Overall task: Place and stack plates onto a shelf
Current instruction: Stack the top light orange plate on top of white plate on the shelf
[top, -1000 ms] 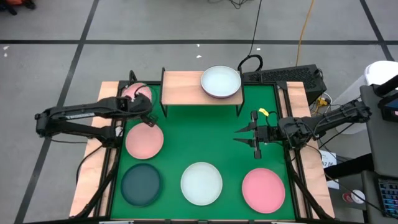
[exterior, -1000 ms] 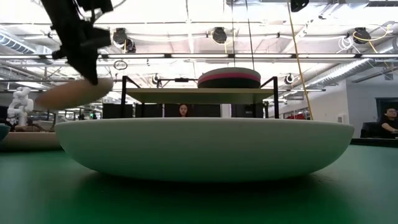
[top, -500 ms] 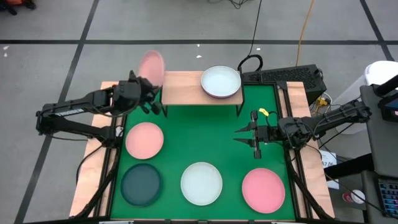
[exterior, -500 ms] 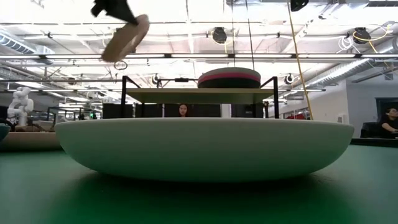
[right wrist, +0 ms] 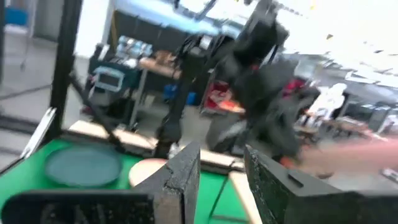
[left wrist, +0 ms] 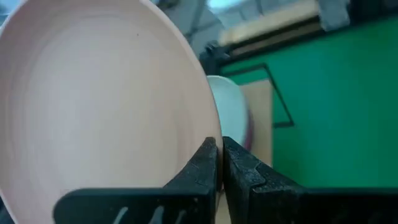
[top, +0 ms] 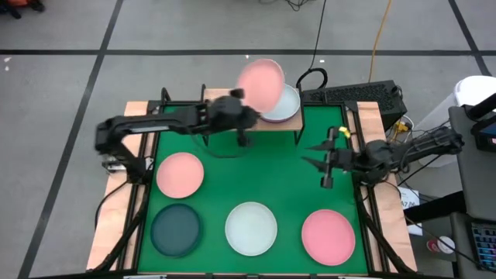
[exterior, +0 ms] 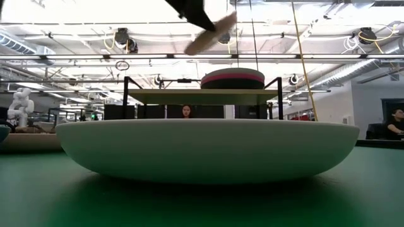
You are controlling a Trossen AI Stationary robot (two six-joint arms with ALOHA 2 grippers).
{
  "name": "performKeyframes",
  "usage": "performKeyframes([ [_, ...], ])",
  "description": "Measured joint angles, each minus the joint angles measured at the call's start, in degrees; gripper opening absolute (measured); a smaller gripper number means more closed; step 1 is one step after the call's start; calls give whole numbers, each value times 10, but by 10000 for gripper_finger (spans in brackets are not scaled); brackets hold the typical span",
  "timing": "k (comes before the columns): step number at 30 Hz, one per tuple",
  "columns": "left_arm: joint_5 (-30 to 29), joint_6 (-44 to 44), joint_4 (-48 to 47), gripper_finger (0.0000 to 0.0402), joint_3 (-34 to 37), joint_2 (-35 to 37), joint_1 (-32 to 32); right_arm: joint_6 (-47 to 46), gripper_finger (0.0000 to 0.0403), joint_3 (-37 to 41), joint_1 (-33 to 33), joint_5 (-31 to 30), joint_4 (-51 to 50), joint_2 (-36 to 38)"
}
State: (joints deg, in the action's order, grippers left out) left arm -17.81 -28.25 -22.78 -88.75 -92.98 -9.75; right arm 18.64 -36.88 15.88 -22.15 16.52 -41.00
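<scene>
Light pink and matte, a round shallow plate [top: 260, 84] is held tilted in the air, pinched at its rim by the left claw [left wrist: 217, 163], whose fingers are closed on it. It hangs just above the stack of plates [top: 280, 105] topped in pale whitish mint at the right end of the light wooden shelf on thin black wire legs [top: 225, 108]. For the step in hand to go well, the plate should be levelled, centred over the stack and lowered until it seats before the fingers are parted; released while tilted, it would probably slide off.

The stack sits close to the shelf's right edge, so little margin is left there, while the shelf's left half lies bare. On the green mat [top: 291, 174] four more plates are spread: light pink [top: 180, 173], dark teal [top: 177, 229], whitish mint [top: 251, 228] and magenta [top: 328, 236]. The right claw [top: 323, 161] waits spread open and empty above the mat's right side, well apart from the shelf.
</scene>
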Motion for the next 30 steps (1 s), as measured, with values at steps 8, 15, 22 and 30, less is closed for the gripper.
performKeyframes([
  [8, 51, -65, -86, 10, -142, -136, -28, 13, 110, 0, 0, -4, -12, 79],
  [15, 99, -105, -90, 10, -188, -186, -69, 28, 110, 0, 0, -3, -33, 98],
  [22, 133, -128, -95, 44, -193, -205, -84, 31, 110, 0, 0, -3, -45, 98],
  [30, 133, -121, -89, 81, -193, -209, -83, 27, 110, 0, 0, -3, -54, 98],
])
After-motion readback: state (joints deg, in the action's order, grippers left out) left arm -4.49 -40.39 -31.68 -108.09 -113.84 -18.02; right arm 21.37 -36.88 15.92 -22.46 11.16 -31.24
